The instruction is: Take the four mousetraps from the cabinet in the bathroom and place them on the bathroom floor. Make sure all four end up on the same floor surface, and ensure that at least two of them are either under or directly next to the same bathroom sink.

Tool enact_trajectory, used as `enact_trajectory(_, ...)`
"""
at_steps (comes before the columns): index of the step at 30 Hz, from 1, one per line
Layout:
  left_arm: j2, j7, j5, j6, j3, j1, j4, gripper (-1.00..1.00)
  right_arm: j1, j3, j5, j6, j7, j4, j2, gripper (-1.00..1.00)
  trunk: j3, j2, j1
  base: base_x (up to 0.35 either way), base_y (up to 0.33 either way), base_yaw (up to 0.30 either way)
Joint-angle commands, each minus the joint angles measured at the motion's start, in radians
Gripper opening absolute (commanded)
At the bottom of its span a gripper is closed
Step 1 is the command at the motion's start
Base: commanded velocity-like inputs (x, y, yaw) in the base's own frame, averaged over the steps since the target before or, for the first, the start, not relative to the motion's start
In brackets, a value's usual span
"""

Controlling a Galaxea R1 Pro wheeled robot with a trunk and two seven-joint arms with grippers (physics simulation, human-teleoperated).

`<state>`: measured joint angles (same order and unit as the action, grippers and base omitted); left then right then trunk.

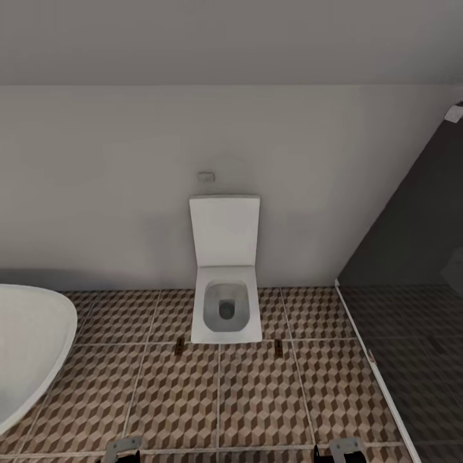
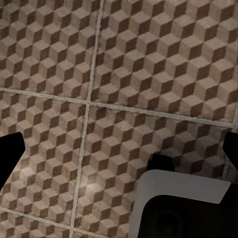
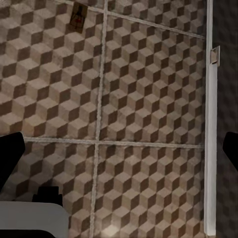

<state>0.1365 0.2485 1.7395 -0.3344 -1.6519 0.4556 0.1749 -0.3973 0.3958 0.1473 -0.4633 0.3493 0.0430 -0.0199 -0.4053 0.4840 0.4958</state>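
Two small brown mousetraps lie on the cube-patterned bathroom floor [image 1: 257, 399], one [image 1: 179, 348] left of the toilet's base and one [image 1: 278, 347] right of it. The right wrist view catches one mousetrap [image 3: 78, 15] far ahead of my right gripper [image 3: 119, 156]. That gripper is open over bare tiles with nothing between its fingers. My left gripper [image 2: 119, 156] is open too, above the bathroom floor [image 2: 124, 74], with empty space between its black fingertips [image 2: 10, 158]. Both arm ends [image 1: 122, 448] [image 1: 347, 448] peek in at the head view's lower edge. The cabinet and the sink are out of view.
A white toilet [image 1: 226, 270] stands against the white wall straight ahead. The white oval bathtub [image 1: 26, 347] fills the lower left. At the right, a white strip [image 1: 373, 373] borders the dark grey shower floor [image 1: 424, 360]. A grey robot part [image 2: 183, 203] juts into the left wrist view.
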Motion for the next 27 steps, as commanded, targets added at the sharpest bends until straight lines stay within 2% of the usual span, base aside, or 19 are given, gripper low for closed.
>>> enact_trajectory(1,0.000,0.000,0.000,0.000,0.000,0.000,0.000,1.00,0.000,0.000,0.000,0.000,0.000,0.000,0.000,1.00,0.005,-0.007,-0.004,0.000,0.000,0.000)
enact_trajectory(12,0.000,0.000,0.000,0.000,0.000,0.000,0.000,1.00,0.000,0.000,0.000,0.000,-0.001,0.000,0.000,1.00,0.057,-0.084,-0.046,0.000,0.000,0.000)
enact_trajectory(27,0.000,0.000,0.000,0.000,0.000,0.000,0.000,1.00,0.000,0.000,0.001,0.000,-0.001,0.000,0.000,1.00,0.081,-0.084,-0.046,0.000,0.000,0.000)
